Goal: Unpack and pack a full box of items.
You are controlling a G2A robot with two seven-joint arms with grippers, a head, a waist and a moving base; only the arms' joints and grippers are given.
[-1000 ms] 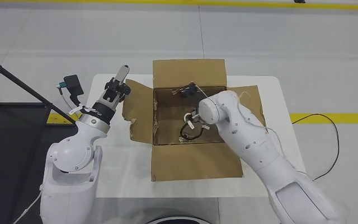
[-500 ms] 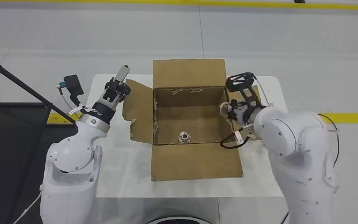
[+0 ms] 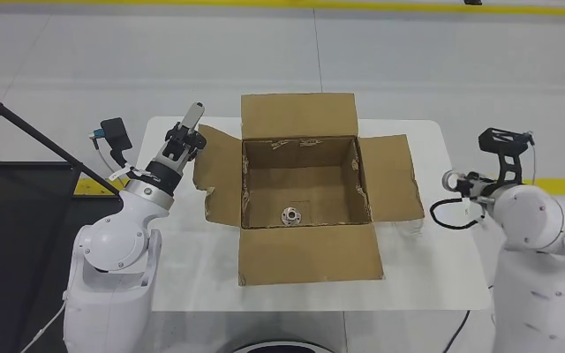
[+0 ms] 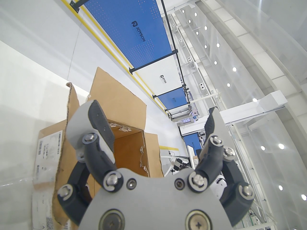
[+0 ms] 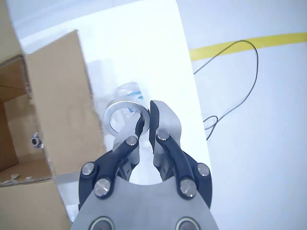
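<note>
White table point(image 3: 406, 274), cardboard box point(image 3: 300, 115), grey floor point(image 3: 132, 53), yellow line point(image 3: 468, 185)

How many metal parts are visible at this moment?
2: a metal ring pinched in the right gripper over the table; a small flanged part on the box floor. More may be hidden.

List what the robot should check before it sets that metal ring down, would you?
1. Grip on the ring: right jaws shut on the rim of the metal ring. Ok.
2. Clear of the box: the ring hangs outside it, over the table. Ok.
3. Landing spot free: a clear plastic item lies near or under the ring. Cannot tell.
4. Other arm out of the way: left jaws open and empty, beside the left flap. Ok.
5. Box emptied: a small metal part lies on its floor. Not ok.
</note>
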